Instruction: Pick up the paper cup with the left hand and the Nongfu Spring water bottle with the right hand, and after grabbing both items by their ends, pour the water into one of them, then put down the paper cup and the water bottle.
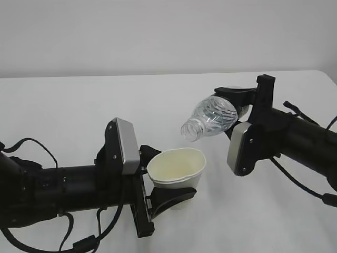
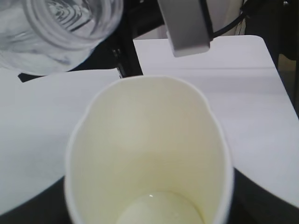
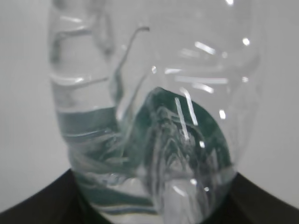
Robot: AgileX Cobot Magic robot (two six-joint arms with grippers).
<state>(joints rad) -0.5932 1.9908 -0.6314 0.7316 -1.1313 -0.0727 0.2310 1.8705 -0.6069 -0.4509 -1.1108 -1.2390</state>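
Off-white paper cup (image 1: 176, 167) w/ cream inside, clear ribbed bottle (image 1: 210, 118)

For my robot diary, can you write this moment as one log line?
left end effector: holds cup | right end effector: holds bottle tilted, mouth above cup | stream: none visible

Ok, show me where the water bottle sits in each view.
Exterior: water bottle right of centre, tilted, mouth down-left above the paper cup.
Left wrist: its mouth fills the top-left corner.
Right wrist: its body fills the frame.
Shared landmark: the white table.
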